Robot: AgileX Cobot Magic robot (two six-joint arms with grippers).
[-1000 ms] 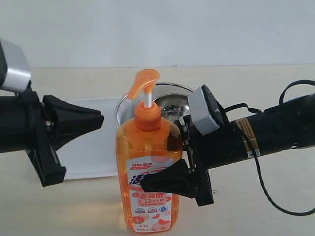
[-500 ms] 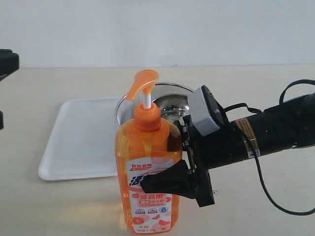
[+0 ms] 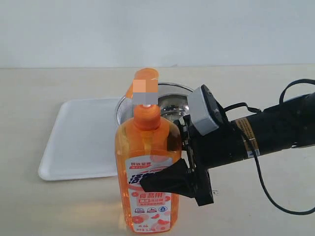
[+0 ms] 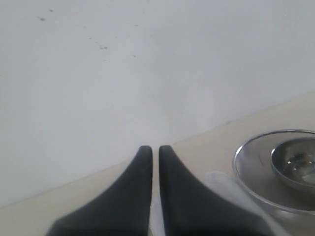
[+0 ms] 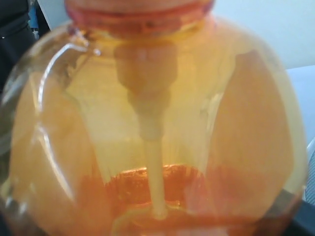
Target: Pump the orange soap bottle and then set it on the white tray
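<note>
Exterior view: finds the orange soap bottle (image 3: pixel 147 172) upright on the counter (image 3: pixel 59 206), nearer than the white tray (image 3: pixel 74 137) and off its right corner, with the steel strainer (image 3: pixel 172 96) just behind; not yet on the tray. Finds the right gripper (image 3: pixel 162 172) pinching the bottle's body at label height, one of the jaws across the near face. Finds the left gripper (image 4: pixel 155 157), in its wrist view, with jaws pressed almost together on nothing. Cannot read the pump head (image 3: pixel 145 86): blurred. Judged risks:
- tipping back onto the strainer under an off-centre press
- sliding through the jaws on smooth plastic once lifted
- catching the tray rim if carried low
</note>
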